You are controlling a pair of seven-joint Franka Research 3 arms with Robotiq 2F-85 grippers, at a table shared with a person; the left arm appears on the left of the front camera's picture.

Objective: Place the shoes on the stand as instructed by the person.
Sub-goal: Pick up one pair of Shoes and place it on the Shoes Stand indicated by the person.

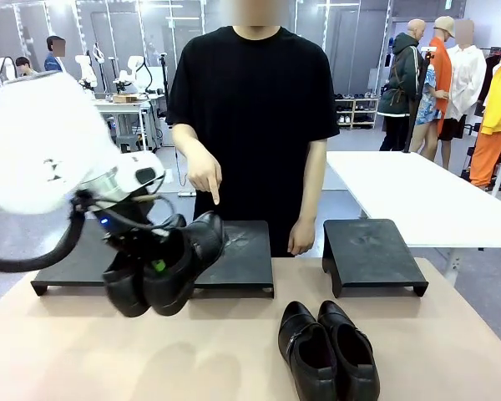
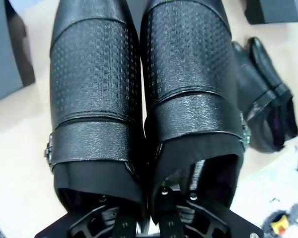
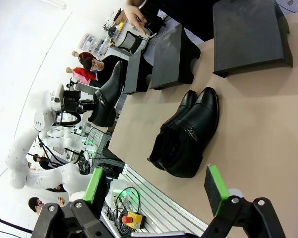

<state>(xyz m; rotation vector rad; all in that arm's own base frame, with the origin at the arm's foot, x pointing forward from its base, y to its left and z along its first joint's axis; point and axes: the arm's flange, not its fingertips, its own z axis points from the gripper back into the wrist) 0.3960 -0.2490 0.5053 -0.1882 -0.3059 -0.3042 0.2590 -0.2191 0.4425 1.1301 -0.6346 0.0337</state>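
— Left side, what do you hold?
— My left gripper [image 2: 174, 218] is clamped on one pair of shoes [image 1: 171, 263], at the heel openings, in the air just before the black stand [image 1: 242, 259].
— And your right side?
— My right gripper [image 3: 156, 186] stands apart and holds nothing. The second pair [image 1: 327, 351] lies on the table [image 1: 67, 351]. The person's hand [image 1: 204, 175] points down at the stand.

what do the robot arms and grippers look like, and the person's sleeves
The left arm has a rounded white shell, a silver wrist ring with a blue light, and a black cable looping below. The left gripper is black. The right gripper has black linkage fingers with green pads. The person wears short black sleeves.
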